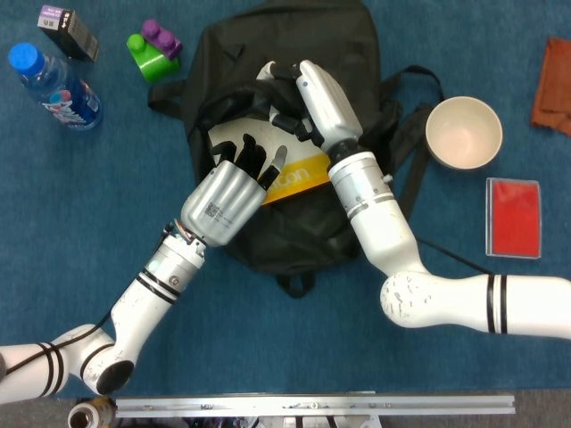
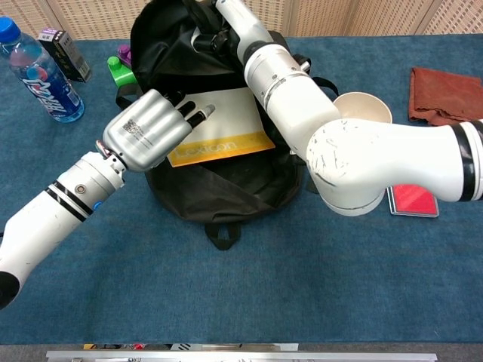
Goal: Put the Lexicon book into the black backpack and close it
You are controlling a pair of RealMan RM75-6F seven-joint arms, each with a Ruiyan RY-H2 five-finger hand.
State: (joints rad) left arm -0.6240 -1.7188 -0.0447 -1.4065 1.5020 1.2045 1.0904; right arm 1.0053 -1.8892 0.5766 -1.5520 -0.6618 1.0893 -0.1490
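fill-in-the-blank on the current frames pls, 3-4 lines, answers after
1. The Lexicon book lies in the opening of the ___ backpack.
2. The left hand rests its fingers on the ___.
3. The right hand grips the backpack's upper ___.
4. Right of the backpack stands a cream ___.

Answers: black; book; flap; bowl

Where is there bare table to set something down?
Bare blue cloth lies in front of the black backpack, toward the robot, and between the water bottle and the backpack's left side. It is crowded around the bowl, red case and both hands at the backpack's opening.
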